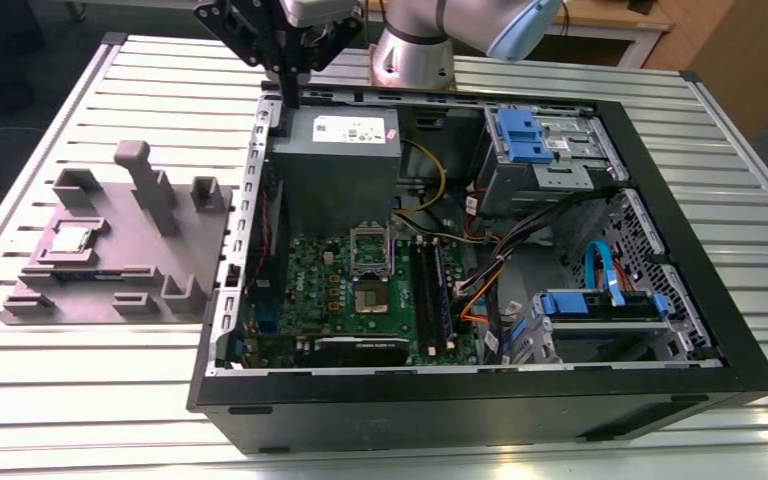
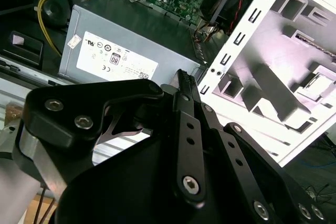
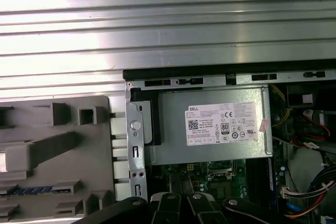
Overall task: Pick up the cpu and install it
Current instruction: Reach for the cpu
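My black two-fingered tool (image 1: 284, 98) hangs over the rear corner of the open black computer case (image 1: 491, 410), fingers pressed together on nothing. The small square silver-topped cpu (image 1: 73, 238) lies flat in a recess of the grey plastic fixture (image 1: 117, 295) on the slatted aluminium counter (image 1: 91, 380), well apart from my tool. I judge the recess keeps it square for grasping.

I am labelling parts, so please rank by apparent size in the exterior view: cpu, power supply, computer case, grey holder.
Largest to smallest:
1. computer case
2. grey holder
3. power supply
4. cpu, lying on the holder, clearly the smallest
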